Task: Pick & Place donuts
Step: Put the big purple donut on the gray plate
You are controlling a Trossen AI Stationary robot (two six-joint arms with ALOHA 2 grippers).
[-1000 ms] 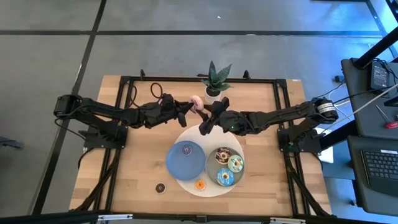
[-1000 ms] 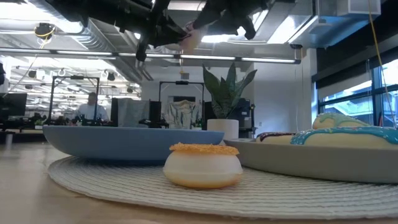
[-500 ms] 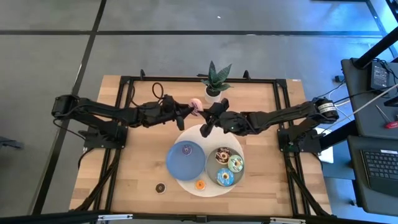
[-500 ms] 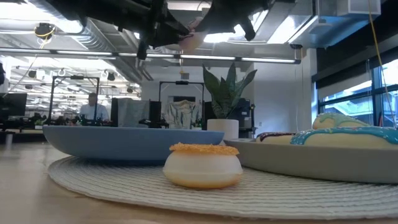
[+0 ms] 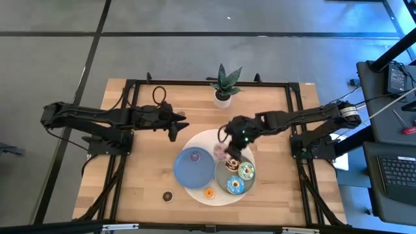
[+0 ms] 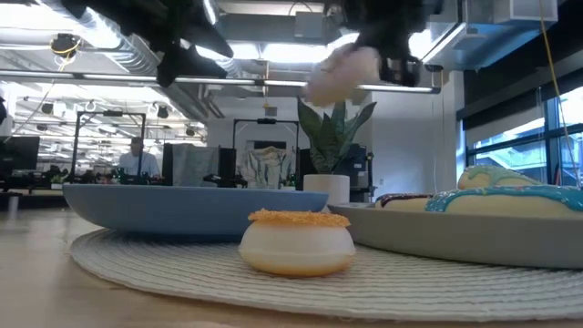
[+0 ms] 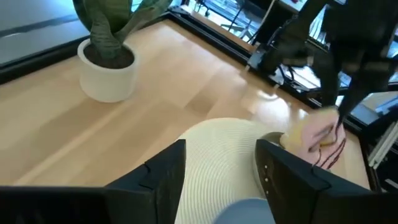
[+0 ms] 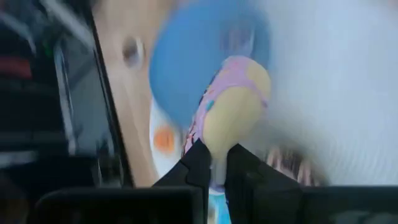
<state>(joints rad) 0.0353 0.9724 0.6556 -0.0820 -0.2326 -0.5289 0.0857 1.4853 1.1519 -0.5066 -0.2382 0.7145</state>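
My right gripper [image 5: 227, 148] is shut on the pink-iced donut [image 5: 220, 151], which hangs above the white mat [image 5: 207, 138] between the blue plate [image 5: 193, 168] and the grey plate [image 5: 224, 175]. The grey plate carries brown [image 5: 232, 162], green [image 5: 246, 171] and blue [image 5: 234, 185] donuts. A small purple donut [image 5: 194, 155] lies on the blue plate. On the mat's near edge sits an orange mini donut [image 5: 208, 192], and a brown mini donut [image 5: 168, 195] lies on the table. My left gripper [image 5: 177, 125] stands open and empty to the left of the mat. My right gripper pinches the pink donut by its rim [image 8: 219, 144] between its two fingers. The fingers slant down from the table's right. The donut stands on edge beyond the fingertips, pink icing on one face and pale dough on the other, lifted clear of the mat and plates.
A potted plant [image 5: 224, 88] in a white pot stands at the table's far edge, behind the mat. Bare wood lies to the left and right of the mat. A black frame [image 5: 130, 84] runs around the tabletop.
The pink donut has passed from my left gripper to my right. My left gripper has let go and drawn back toward the table's left edge. My right gripper has carried the donut toward the near edge and down, from near the plant to above the mat between the plates.
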